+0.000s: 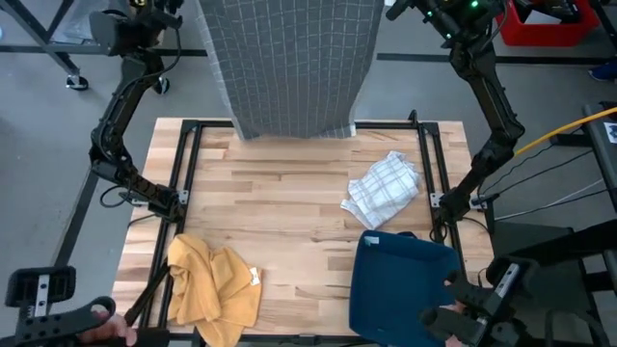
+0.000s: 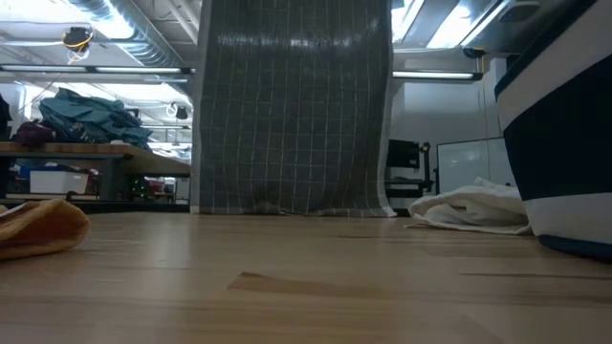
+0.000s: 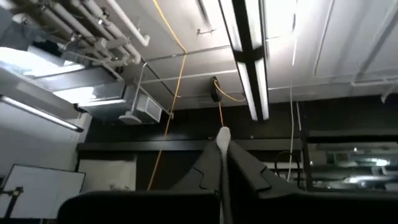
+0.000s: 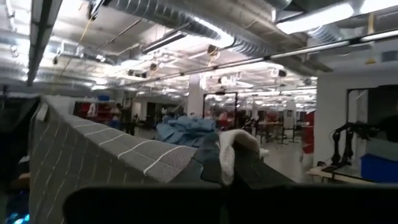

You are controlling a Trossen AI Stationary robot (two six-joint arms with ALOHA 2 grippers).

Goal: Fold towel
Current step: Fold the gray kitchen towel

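I have the grey checked towel lifted high and stretched between both arms, hanging as a flat sheet over the far edge of the wooden table, its bottom hem about level with the tabletop in the low view. My left gripper is clamped on one top corner, a sliver of pale fabric pinched between its closed fingers and pointing up at the ceiling; my right gripper is clamped on the other corner, with the towel's top edge running away from it toward the left arm. What worries me is how little cloth each grip holds: if I swing the sheet forward too fast to lay it down, a corner could slide out and the towel would drop in a heap at the far edge. The second risk is the clutter. A white checked cloth lies on the right side of the table, a mustard-yellow cloth sits at the near left and a dark blue item at the near right, so a towel laid too far forward could drape over one of them and fold unevenly. Uneven arm height would also skew the hem.
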